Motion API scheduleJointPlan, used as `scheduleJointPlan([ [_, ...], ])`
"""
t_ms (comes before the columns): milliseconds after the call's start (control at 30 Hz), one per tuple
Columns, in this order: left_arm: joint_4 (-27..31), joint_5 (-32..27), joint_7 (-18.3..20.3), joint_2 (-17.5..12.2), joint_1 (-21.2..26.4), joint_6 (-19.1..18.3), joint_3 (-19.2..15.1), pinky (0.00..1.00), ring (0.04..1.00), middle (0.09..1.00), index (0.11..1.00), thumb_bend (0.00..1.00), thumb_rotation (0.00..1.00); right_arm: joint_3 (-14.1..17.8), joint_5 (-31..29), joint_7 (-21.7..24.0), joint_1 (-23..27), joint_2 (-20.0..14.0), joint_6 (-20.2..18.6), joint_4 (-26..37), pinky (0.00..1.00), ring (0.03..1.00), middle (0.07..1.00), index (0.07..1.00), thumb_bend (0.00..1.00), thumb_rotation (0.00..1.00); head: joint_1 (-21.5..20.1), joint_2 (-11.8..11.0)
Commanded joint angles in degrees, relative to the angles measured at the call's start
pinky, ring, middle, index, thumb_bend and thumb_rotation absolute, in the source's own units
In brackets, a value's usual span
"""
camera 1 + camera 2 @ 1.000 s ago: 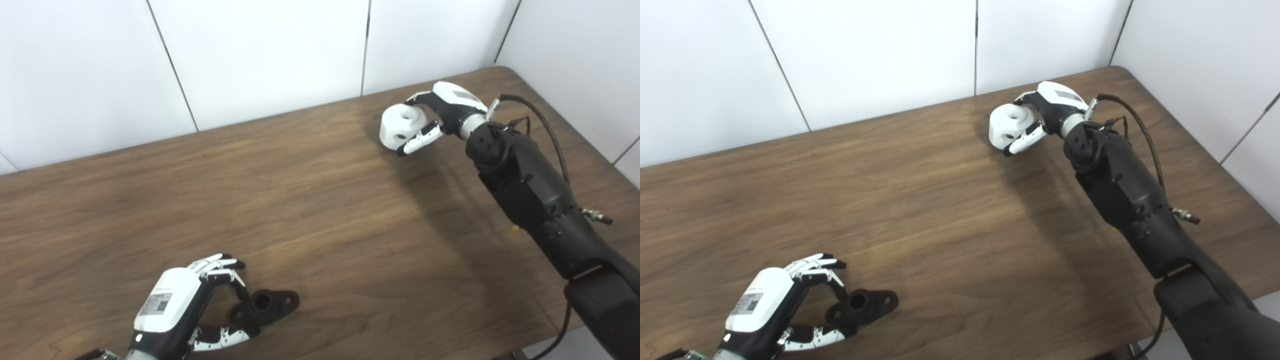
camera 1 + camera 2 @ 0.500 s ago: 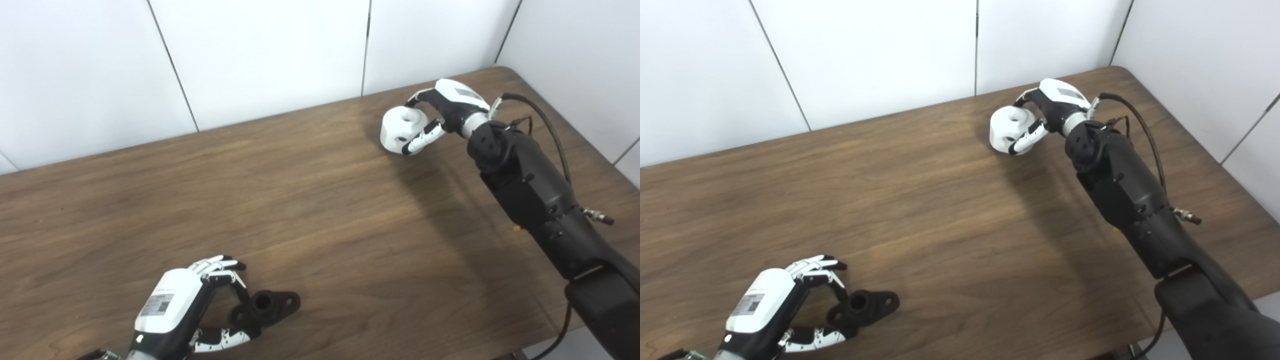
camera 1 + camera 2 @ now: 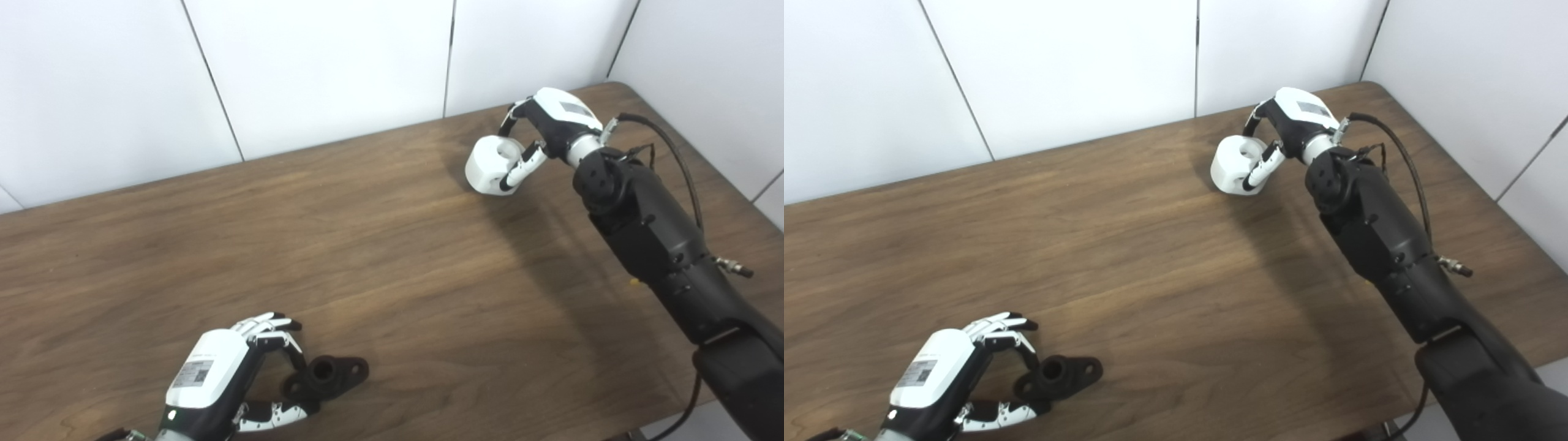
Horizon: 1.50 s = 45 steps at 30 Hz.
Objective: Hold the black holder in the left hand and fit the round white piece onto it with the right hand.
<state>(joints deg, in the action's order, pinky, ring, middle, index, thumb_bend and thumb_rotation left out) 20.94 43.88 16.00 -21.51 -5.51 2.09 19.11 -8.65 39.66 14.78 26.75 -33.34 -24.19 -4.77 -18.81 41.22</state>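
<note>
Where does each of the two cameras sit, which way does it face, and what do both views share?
Left eye view: on the robot's head, facing down and forward over the wooden table; both arms enter from the bottom.
Right eye view: beside it, a little to the right, so everything appears shifted left.
Shared: the left hand with fingers around the black holder near the front edge, and the right hand gripping the round white piece near the back wall.

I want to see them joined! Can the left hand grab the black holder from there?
Probably yes. The left hand already has its fingers curled round one end of the holder, and nothing on the table blocks it.
</note>
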Motion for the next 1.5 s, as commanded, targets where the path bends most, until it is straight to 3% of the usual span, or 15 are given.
scheduleJointPlan([
  [0,-1.22,1.06,3.81,-0.76,-2.30,-2.48,1.04,0.83,0.867,0.799,0.489,0.52,0.05,0.64,0.52,-1.55,1.30,-2.02,1.64,1.12,1.00,0.967,0.870,0.487,0.52,0.14,0.00,0.11],
  [367,-1.71,2.16,3.49,0.22,-1.97,-2.60,1.46,0.83,0.866,0.797,0.489,0.52,0.05,0.05,1.18,-2.40,0.17,-3.04,4.27,2.68,1.00,0.958,0.855,0.487,0.52,0.14,1.26,-0.22],
  [633,-2.06,3.20,3.67,1.23,-1.37,-2.82,2.17,0.84,0.866,0.798,0.489,0.52,0.05,-1.49,4.25,1.73,-1.96,-5.18,4.93,15.63,1.00,0.969,0.863,0.487,0.52,0.14,3.56,-0.16],
  [967,-2.31,5.39,4.04,3.10,-0.21,-4.40,3.35,0.84,0.869,0.802,0.489,0.52,0.05,-2.49,8.79,13.12,-2.72,-4.22,3.50,31.84,1.00,0.957,0.841,0.485,0.52,0.14,7.26,0.89],
  [1167,-1.99,7.15,4.89,4.52,0.54,-6.19,4.48,0.86,0.873,0.806,0.490,0.52,0.05,-2.99,11.65,21.28,-2.90,-1.68,2.87,40.08,1.00,0.936,0.825,0.484,0.52,0.14,11.12,2.20],
  [1467,-1.86,7.99,5.38,5.82,1.17,-7.57,5.36,0.85,0.875,0.811,0.490,0.52,0.05,-3.02,10.60,31.93,-1.50,3.47,2.30,49.06,1.00,0.941,0.833,0.483,0.52,0.14,12.22,3.39],
])
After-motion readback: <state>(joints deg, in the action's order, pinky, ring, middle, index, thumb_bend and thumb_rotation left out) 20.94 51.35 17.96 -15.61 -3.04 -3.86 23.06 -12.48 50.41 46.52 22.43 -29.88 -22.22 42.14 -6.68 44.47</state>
